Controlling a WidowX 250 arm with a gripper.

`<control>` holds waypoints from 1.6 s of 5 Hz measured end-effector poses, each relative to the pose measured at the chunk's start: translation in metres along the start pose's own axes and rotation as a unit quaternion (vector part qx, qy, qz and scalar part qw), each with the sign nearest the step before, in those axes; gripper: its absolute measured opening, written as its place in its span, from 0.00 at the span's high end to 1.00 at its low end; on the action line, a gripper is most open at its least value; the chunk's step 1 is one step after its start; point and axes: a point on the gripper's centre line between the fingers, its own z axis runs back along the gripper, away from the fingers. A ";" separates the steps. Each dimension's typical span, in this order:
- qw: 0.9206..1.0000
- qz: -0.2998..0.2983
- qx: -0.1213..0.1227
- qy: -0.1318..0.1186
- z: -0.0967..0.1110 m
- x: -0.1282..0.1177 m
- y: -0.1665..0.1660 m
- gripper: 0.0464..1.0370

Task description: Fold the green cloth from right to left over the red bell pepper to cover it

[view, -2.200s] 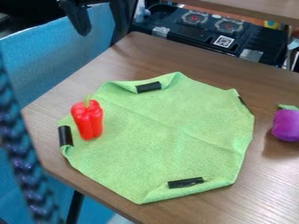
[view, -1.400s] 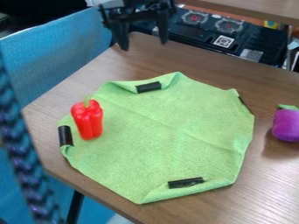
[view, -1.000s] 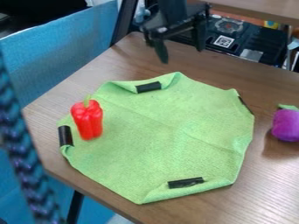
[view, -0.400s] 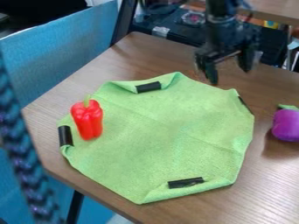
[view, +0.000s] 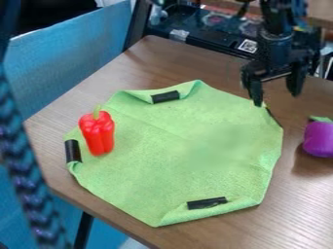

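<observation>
Camera view: your tool (view: pixel 277 98) hangs open and empty over the cloth's (view: pixel 162 160) far right corner.

Its fingers stand apart, gripping nothing, near the purple vegetable (view: pixel 319 139), which sits on the tabletop (view: pixel 162 58) just right of the cloth. You have the red pepper (view: pixel 99 136) on the cloth's left side, stem pointing up. Black strips (view: pixel 207 203) lie along the folded edges, probably to keep the cloth from sliding.

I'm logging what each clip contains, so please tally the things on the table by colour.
Red: 1, the pepper
Purple: 1, the vegetable at the right edge
Green: 1, the cloth
Black: 4, the strips along the cloth's edges
Total: 7
</observation>
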 end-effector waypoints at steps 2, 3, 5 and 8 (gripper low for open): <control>0.999 -0.004 0.038 0.010 -0.026 0.006 0.003 0.04; 0.999 -0.008 0.042 0.013 -0.025 0.005 0.002 0.04; 0.998 -0.010 0.051 0.018 -0.031 0.001 0.004 0.40; 0.999 -0.003 0.049 0.019 -0.032 -0.003 0.001 0.96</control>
